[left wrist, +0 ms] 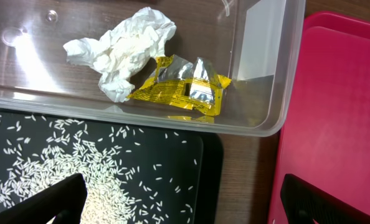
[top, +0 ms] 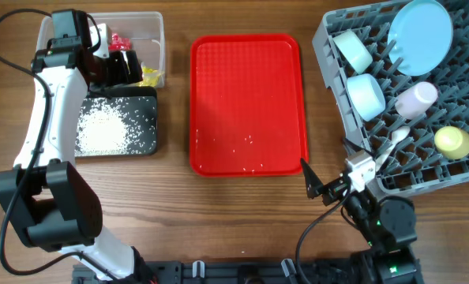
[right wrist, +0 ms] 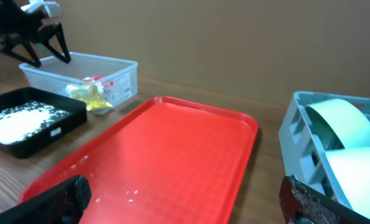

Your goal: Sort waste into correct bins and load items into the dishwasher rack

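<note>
Left tool (left wrist: 184, 202): hangs over the clear tub (left wrist: 260, 74) at far left, fingers spread wide, nothing between them.

Right tool (right wrist: 185, 205): well above the surface at the near left corner of the dishwasher rack (top: 463, 170), facing the red tray (top: 246, 95). It is also wide open and empty.

Tub contents: a white wrapper (left wrist: 119, 50), a yellow wrapper (left wrist: 179, 87) touching it, and a red wrapper (top: 122, 41) further along.

Black tray (top: 144, 99): just near of the tub, holding a heap of rice grains (left wrist: 66, 180).

Rack, right side: holds the plate (top: 420, 35), two bowls (top: 353, 49) (top: 366, 93), the pink cup (top: 416, 99), the yellow cup (top: 453, 140) and white cutlery (top: 394, 142). I cannot tell spoon from fork here.

Leftover: a few stray grains (top: 246, 142) on the near half of the red tray.

Judgement: sorting and loading look almost finished, and the step in hand is the last of the wrapper sorting at the tub.

The next move calls for raising the left tool clear of the tub walls. The stray grains look too small to pinch, so tipping or sweeping them toward the black tray seems likelier.
</note>
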Controlling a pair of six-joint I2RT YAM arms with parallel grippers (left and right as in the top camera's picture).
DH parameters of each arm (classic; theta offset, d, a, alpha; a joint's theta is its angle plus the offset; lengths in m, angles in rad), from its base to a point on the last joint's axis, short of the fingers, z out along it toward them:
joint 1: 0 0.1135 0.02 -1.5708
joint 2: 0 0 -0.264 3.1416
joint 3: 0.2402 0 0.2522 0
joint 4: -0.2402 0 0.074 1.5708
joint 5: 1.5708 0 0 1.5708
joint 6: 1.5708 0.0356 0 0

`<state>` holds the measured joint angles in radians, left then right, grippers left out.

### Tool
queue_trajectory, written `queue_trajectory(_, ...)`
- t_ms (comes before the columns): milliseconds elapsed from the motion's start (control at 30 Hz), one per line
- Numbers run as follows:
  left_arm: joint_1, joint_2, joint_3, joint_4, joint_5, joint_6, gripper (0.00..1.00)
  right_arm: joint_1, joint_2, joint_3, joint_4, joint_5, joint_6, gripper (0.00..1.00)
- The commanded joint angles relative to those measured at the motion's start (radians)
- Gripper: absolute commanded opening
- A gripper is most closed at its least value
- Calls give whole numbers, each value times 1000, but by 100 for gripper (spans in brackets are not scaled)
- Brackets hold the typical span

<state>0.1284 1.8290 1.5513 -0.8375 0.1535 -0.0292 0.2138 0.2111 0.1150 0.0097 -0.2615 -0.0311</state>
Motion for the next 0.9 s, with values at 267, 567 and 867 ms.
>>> queue_trajectory(267, 3, -11, 6, 2, 2, -5, 100, -19, -144, -109, 13, 1, 5, 100)
queue_trajectory(567, 3, -11, 6, 2, 2, -5, 100, -21, -205, -110, 13, 1, 5, 100)
queue_trajectory(867, 3, -11, 6, 2, 2, -5, 100, -21, -201, -110, 13, 1, 5, 100)
